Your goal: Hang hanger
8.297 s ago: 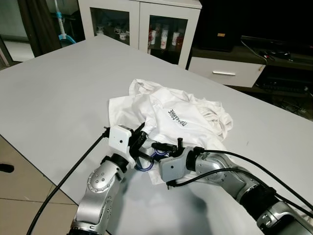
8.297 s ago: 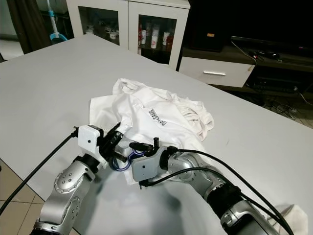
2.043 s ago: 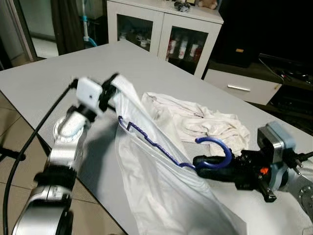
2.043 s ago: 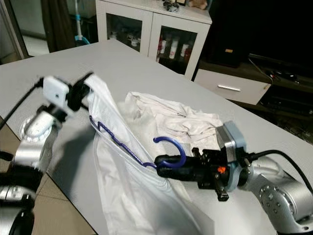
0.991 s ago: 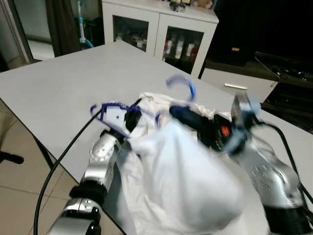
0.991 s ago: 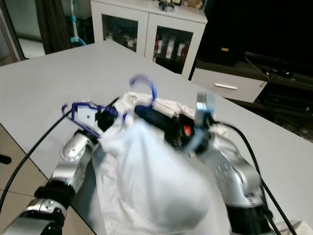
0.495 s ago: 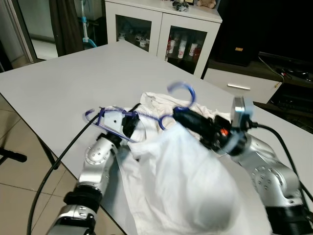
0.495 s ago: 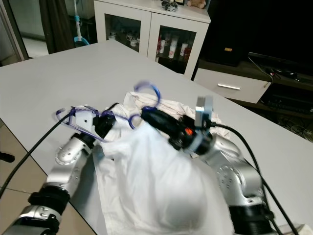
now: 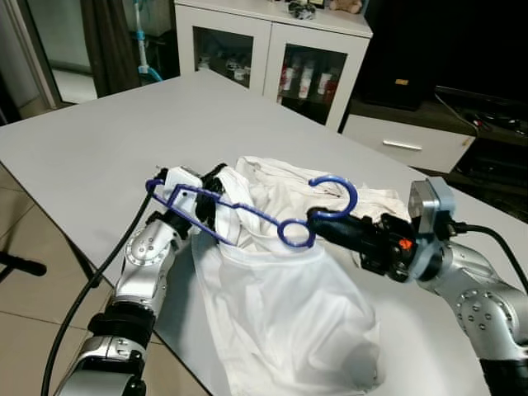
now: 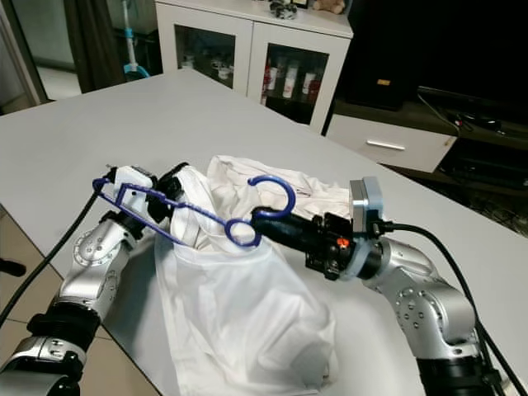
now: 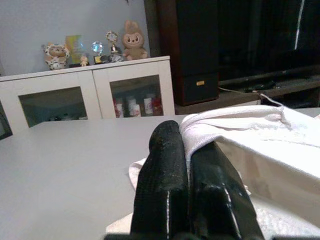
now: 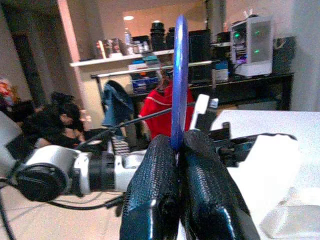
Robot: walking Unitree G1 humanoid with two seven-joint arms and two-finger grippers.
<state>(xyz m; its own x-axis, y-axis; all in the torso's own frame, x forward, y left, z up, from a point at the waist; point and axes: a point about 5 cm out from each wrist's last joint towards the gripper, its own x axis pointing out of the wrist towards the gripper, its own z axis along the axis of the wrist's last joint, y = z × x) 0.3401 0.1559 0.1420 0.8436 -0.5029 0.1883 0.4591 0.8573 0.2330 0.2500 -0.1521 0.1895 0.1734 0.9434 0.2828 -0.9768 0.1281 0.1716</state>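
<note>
1. The blue hanger [image 9: 247, 210] is held above the grey table [image 9: 99, 140], its hook [image 9: 334, 198] gripped at the base by the right gripper [image 9: 318, 224], whose fingers are pressed together on the blue stem, as seen in the right wrist view.
2. The white shirt [image 9: 280, 305] is seen only partly on the hanger, with its lower part bunched on the table edge; the hook is kept pointing upward, probably so it can be caught over a rail.
3. A fold of shirt fabric at the hanger's far shoulder is pinched by the left gripper [image 10: 177, 194], its fingers [image 11: 165, 175] closed on the cloth, likely to keep the garment seated.
4. More white clothing [image 9: 363, 202] is left lying behind on the table.
5. A rail is visible in the background, but the hanger is not on it, so hanging is judged not yet done.
</note>
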